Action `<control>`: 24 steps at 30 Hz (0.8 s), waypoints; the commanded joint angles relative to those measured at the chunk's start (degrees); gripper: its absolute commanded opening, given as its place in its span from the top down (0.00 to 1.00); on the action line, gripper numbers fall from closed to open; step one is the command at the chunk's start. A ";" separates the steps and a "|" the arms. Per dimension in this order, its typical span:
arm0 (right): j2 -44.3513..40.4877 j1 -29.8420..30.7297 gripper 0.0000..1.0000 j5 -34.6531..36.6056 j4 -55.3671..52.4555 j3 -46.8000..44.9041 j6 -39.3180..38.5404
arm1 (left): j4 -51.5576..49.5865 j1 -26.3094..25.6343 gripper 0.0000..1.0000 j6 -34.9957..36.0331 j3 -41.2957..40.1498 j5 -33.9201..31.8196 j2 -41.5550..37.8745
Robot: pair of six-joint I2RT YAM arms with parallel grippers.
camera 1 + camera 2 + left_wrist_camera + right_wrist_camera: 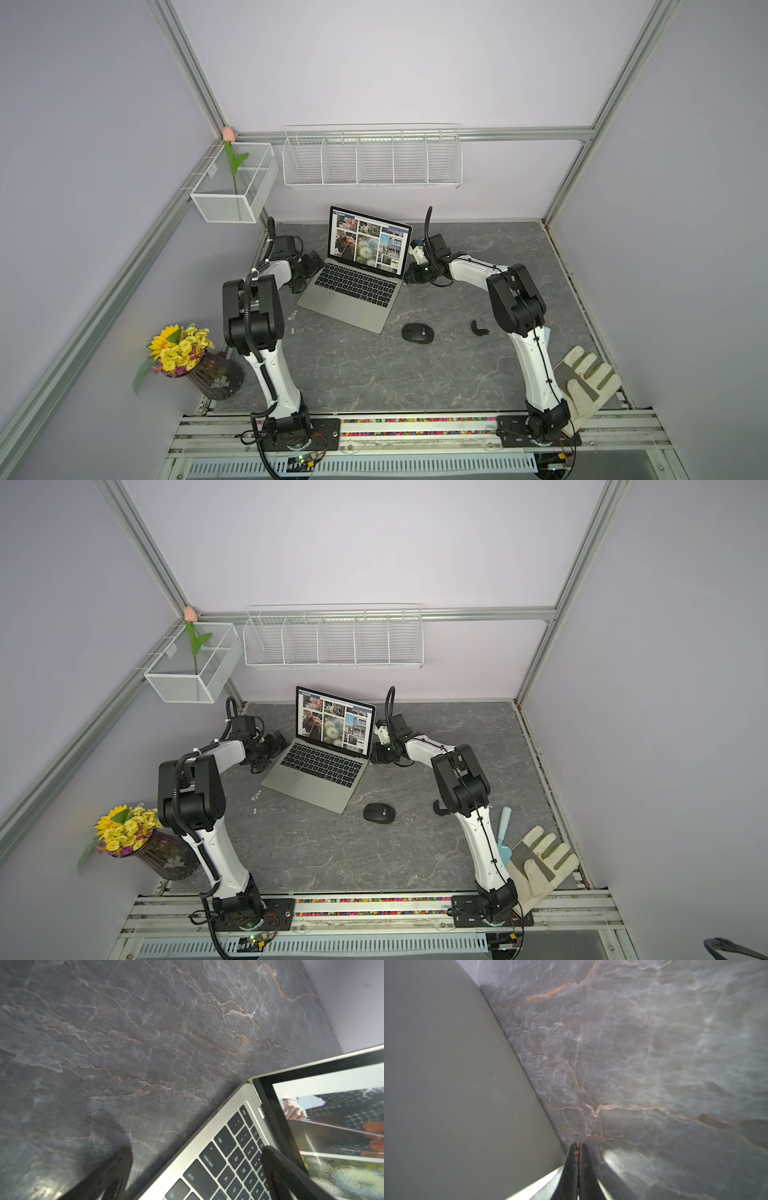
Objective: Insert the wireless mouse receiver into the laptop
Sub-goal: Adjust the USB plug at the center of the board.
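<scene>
Two right jaws pressed together beside laptop [446, 1084].

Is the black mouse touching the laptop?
Apart. Both top views show bare tabletop between the mouse and the laptop, at its near corner.

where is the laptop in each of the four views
Top view: the laptop stands open at centre back of the table, between the two arms.
Top view: same spot, drawn a little further left.
Left wrist: keyboard corner and screen edge fill the lower right.
Right wrist: the plain grey panel on the left is probably its lid; not certain.
Shared landmark: the veined grey table.
</scene>
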 commanded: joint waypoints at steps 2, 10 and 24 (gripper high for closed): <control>-2.92 0.41 0.93 1.09 -3.18 -5.09 -0.65 | -5.11 -0.26 0.01 -1.25 -2.58 1.09 1.01; -6.46 2.10 0.93 1.47 -2.01 -9.97 -2.21 | -5.04 -0.26 0.00 -1.35 -2.76 1.53 0.82; -12.34 6.38 0.56 20.59 -12.47 -6.39 -8.72 | -4.40 -0.30 0.01 -1.21 -3.31 2.14 0.24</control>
